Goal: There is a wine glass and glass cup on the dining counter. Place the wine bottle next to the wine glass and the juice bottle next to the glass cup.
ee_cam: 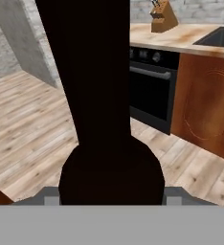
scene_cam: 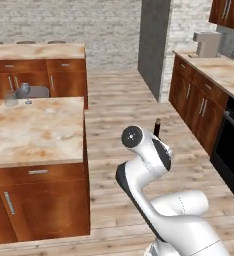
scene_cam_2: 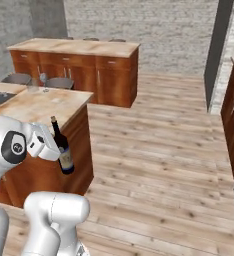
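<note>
Left base view, left to right. The dining counter (scene_cam: pixel 36 132) fills the left half, its marbled stone top bare in the near part. At its far edge, about 10 o'clock from frame centre, stand the glass cup (scene_cam: pixel 10 98) and, just beside it to the right, the wine glass (scene_cam: pixel 28 95); the two are near each other but apart. A second wood-fronted counter (scene_cam: pixel 44 62) lies beyond them. At centre the robot's white arm rises from 5 o'clock; above its upper link the dark neck of the wine bottle (scene_cam: pixel 157 128) shows at about 3 o'clock of the round joint. At far right, a wall counter (scene_cam: pixel 216 70) carries a coffee machine (scene_cam: pixel 206 44) at 1 o'clock, with a black oven (scene_cam: pixel 230 150) below.

Right base view. The wine glass (scene_cam_2: pixel 45 82) stands at 10 o'clock on the far end of the dining counter (scene_cam_2: pixel 44 105). The gripper (scene_cam_2: pixel 56 148) is clamped on the upper body of the wine bottle (scene_cam_2: pixel 63 146), which hangs clear of the counter, beside its near corner and over the floor, leaning slightly, neck up.

Hand view. The wine bottle (ee_cam: pixel 97 95) runs from 6 to 12 o'clock between the fingertips (ee_cam: pixel 50 196), jaws closed against its sides. An oven (ee_cam: pixel 150 86) and a knife block (ee_cam: pixel 162 16) sit at 1 o'clock.
</note>
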